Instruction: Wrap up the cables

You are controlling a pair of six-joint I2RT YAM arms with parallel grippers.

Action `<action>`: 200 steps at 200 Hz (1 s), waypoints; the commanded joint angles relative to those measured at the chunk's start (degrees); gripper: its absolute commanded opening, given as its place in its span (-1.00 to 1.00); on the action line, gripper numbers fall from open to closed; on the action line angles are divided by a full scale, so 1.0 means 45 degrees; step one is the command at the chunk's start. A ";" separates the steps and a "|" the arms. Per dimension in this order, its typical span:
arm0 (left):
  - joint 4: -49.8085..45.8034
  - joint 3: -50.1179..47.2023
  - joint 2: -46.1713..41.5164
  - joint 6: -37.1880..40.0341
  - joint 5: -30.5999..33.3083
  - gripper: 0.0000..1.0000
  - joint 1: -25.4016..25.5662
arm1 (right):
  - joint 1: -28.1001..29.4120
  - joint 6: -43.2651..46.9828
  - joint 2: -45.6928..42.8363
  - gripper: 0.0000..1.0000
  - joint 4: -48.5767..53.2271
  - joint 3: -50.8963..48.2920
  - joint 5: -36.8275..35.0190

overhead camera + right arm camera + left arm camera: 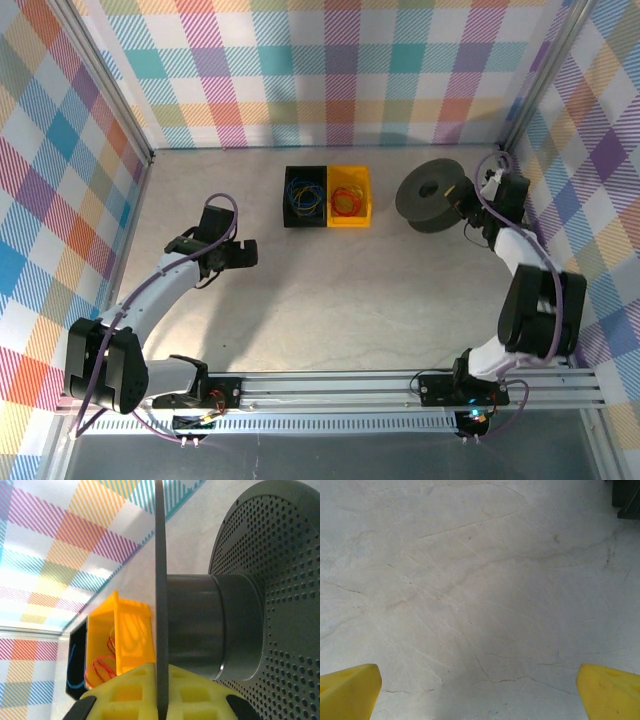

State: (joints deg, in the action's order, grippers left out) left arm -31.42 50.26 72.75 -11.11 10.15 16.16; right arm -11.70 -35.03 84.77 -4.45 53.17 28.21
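Cables: I see the red-orange cables (347, 203) as loose loops inside the yellow bin (350, 223), at about 12 o'clock from the middle of the tabletop (320, 300). My right wrist view catches them too (101, 671), low in that same bin (132, 630).
Neighbouring bin: a black bin (305, 223) touches the yellow one on its 9 o'clock side and holds blue wires (302, 196).
Spool: a black spool (428, 195) sits at 3 o'clock of the yellow bin, near it but apart. Its flanges are perforated, and a thick hub (210, 625) joins them.
Right gripper: the right gripper (466, 197) is at the spool's 3 o'clock edge. In the wrist view its yellow fingers (125, 697) are clamped on the thin rim of one flange, which runs straight up between them.
Left gripper: the left gripper (240, 254) hangs at 9 o'clock, well apart from both bins. Its jaws are spread wide, one yellow fingertip (347, 692) in each lower corner of its view, with bare marbled tabletop between them.
In the way: from my right wrist camera, the gripped flange and the hub cover one side of the yellow bin.
Surroundings: plaid walls (320, 70) close in three sides.
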 commanded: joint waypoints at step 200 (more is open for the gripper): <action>-0.0516 0.0325 -0.0349 0.0058 0.0199 0.99 0.0622 | 0.7040 -0.1474 -0.2849 -1.00 -0.2568 -0.5173 0.2800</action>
State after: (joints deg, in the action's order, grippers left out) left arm -32.88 50.39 72.49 -11.09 11.16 18.26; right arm 18.79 -40.10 68.14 -3.99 30.79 42.19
